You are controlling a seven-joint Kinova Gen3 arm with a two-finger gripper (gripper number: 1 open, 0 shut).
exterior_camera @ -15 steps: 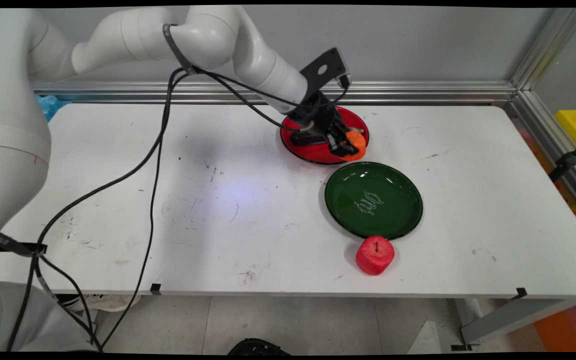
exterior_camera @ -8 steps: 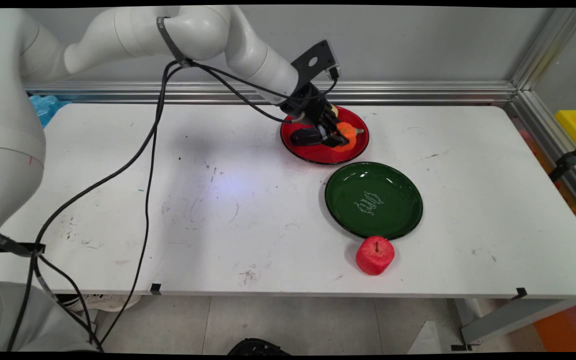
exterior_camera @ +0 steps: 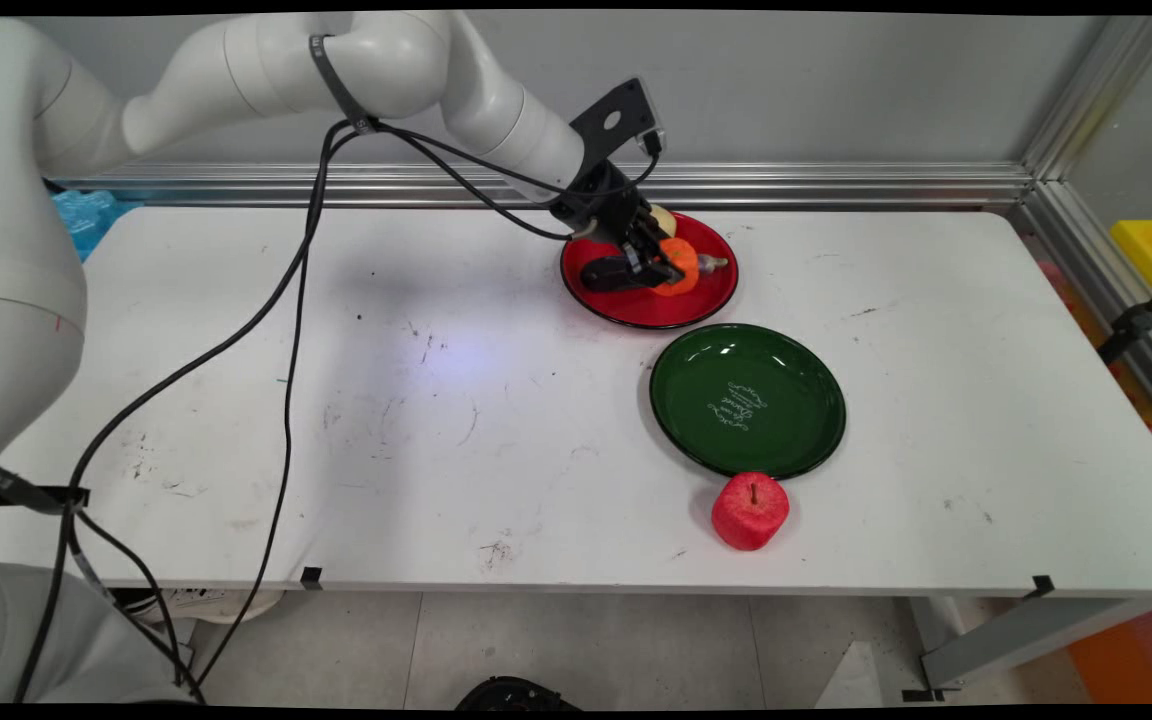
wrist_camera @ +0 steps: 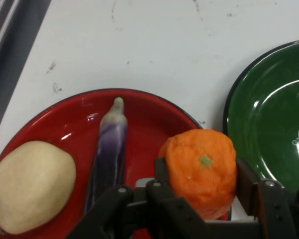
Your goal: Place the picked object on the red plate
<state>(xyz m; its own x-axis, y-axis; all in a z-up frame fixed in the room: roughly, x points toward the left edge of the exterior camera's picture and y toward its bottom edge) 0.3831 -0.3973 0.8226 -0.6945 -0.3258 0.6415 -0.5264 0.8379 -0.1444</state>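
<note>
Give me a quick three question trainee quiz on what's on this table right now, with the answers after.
1. True or false: the claw is shut on the orange.
2. Which plate is empty: A red, B green?
3. What lies between the pale potato and the orange on the red plate?

Key: 1 true. 2 B, green. 3 a purple eggplant.
</note>
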